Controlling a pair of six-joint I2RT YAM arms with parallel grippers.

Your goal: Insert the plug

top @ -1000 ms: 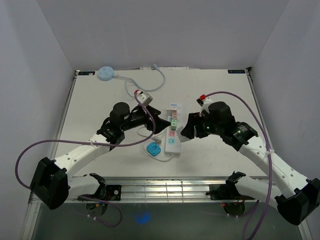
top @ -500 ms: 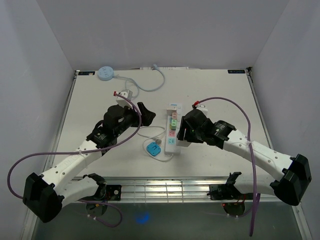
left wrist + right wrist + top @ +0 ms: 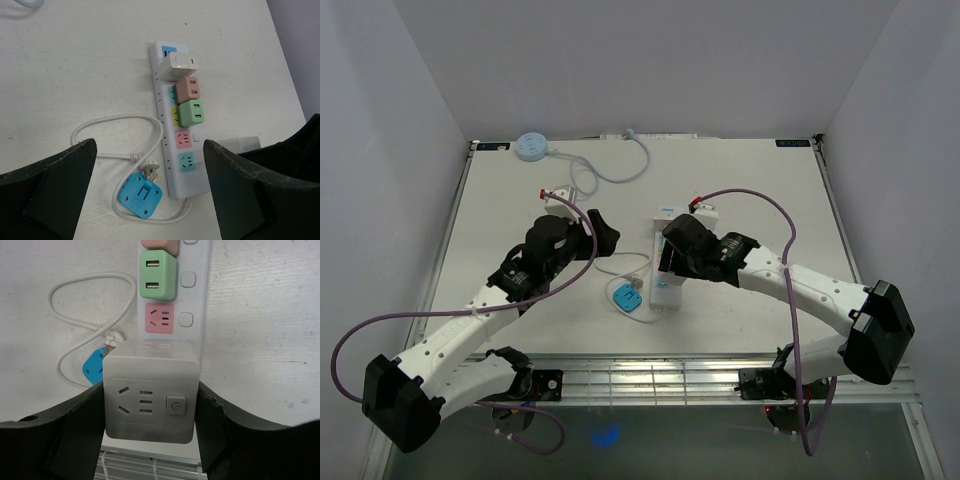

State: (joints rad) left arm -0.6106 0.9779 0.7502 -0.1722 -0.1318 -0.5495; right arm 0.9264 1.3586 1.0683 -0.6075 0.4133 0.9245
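- The grey cube plug (image 3: 150,390) is clamped between the fingers of the right claw (image 3: 664,268). It's held over the near end of the power strip (image 3: 197,295), which lies about mid-table and runs from the far edge toward the near edge. Whether contact has been made yet can't be told.
- The teal socket (image 3: 187,162) under it is pretty much hidden by the cube in the wrist view, and the prongs aren't seen at all. A slightly off line-up could easily be missed and the prongs jammed against the faceplate.
- The left claw (image 3: 149,145) is spread wide with nothing in it, on the left-edge side of the strip, so the strip isn't being pinned. If the push is made at an angle, the strip could get shoved or tipped.
- The cube could be twisted in the grip if it's forced.
- The blue plug (image 3: 140,195) and white cord (image 3: 100,122) sit just beside that end, so they could get snagged by a finger on the way down.
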